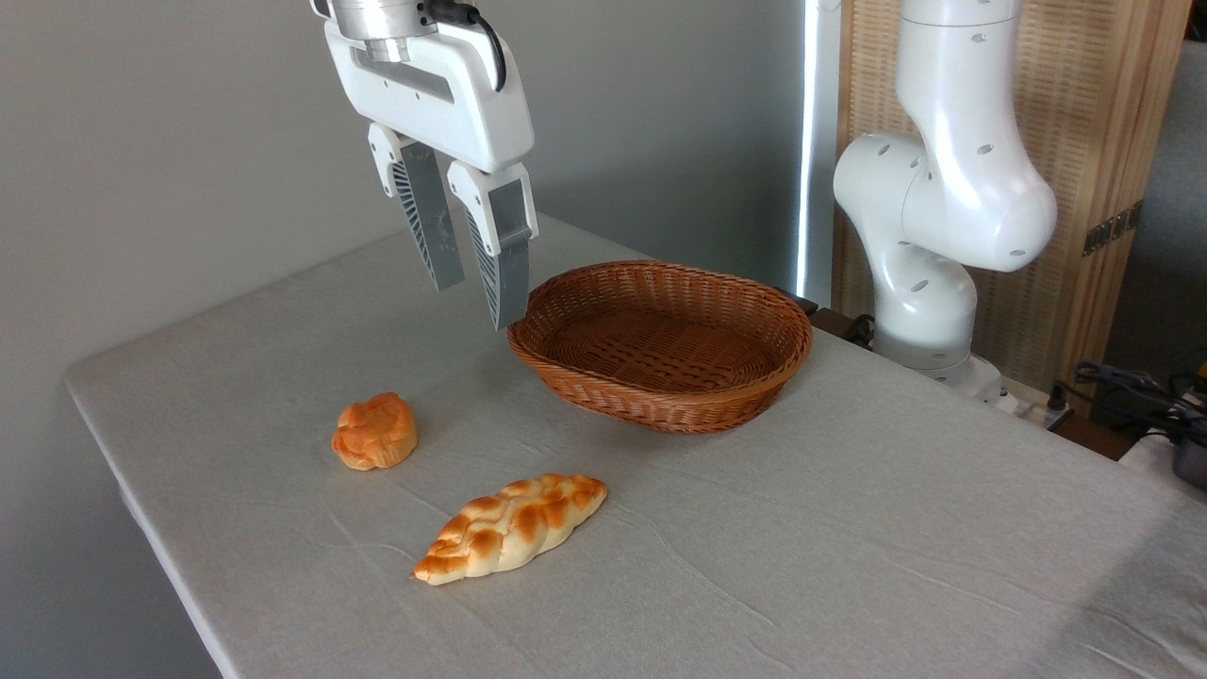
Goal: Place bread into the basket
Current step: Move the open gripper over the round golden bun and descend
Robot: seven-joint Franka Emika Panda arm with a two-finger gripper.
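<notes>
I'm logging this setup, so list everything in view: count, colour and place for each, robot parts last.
small round orange-golden bun: one, orange-golden, on the table at left, apart from everything else.
long braided golden-and-cream loaf: one, golden and cream, on the table in front of the bun, nearer the camera.
oval woven wicker basket: one, reddish-brown, mid-table toward the back, nothing in it.
grey cloth-covered table: one, light grey, fills the lower frame.
wooden slatted screen: one, light brown, back right.
cables: several, dark, far right edge.
white robot arm: one, white, base behind the table at right.
tool: one, white with grey fingers, open, raised above the table just left of the basket.
</notes>
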